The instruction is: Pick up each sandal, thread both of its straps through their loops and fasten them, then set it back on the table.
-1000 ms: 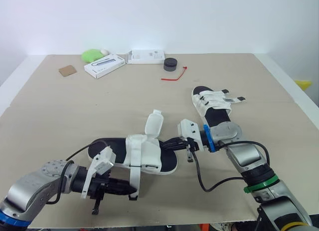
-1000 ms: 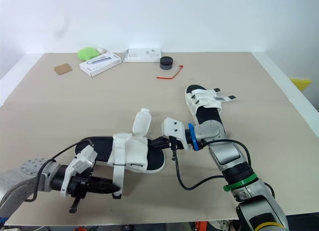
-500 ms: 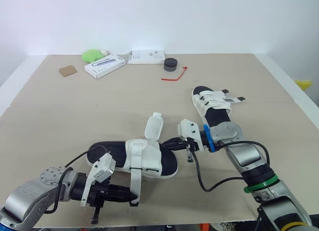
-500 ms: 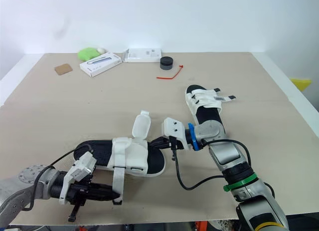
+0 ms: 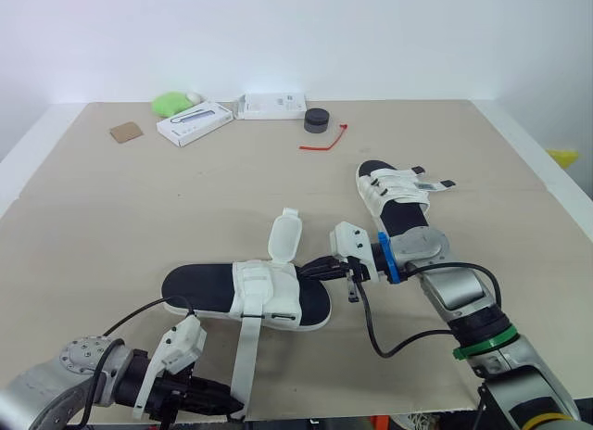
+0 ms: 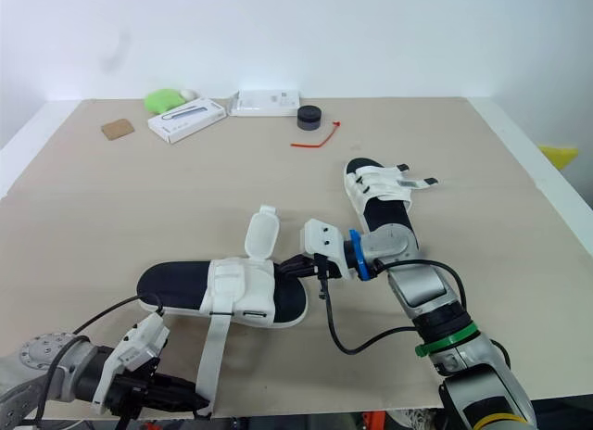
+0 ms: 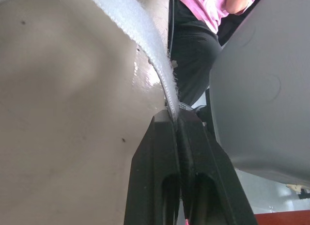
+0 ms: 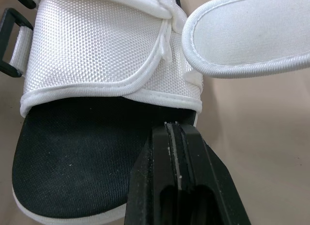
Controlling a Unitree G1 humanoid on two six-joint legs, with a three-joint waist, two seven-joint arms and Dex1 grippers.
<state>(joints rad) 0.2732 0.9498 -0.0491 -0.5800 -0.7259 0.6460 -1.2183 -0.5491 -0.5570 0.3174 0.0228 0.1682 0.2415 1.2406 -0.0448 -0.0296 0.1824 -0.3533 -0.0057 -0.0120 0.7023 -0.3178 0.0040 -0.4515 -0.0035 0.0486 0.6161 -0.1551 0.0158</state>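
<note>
The near sandal [image 5: 208, 292], black sole with a white upper, lies flat at the table's middle front. Its long white strap [image 5: 246, 356] runs straight from the upper toward the table's front edge. My left gripper [image 5: 233, 412] is shut on that strap's end, and the left wrist view shows the strap [image 7: 155, 70] pinched between the fingers [image 7: 157, 152]. A second white strap flap [image 5: 284, 237] stands up on the far side. My right gripper [image 5: 321, 268] is shut on nothing, its tips resting on the sandal's sole near its right end. The other sandal [image 5: 394, 203] lies behind, its straps laid across it.
At the back of the table lie a green object [image 5: 171, 103], two white boxes [image 5: 194, 122] [image 5: 271, 105], a black round tin [image 5: 317, 120], a red tie [image 5: 324, 139] and a brown card [image 5: 125, 131]. My left gripper is right at the table's front edge.
My left gripper has drawn back toward the front edge, pulling the long strap out straight. The sandal has slid a little toward the front edge. The right arm has stayed put.
</note>
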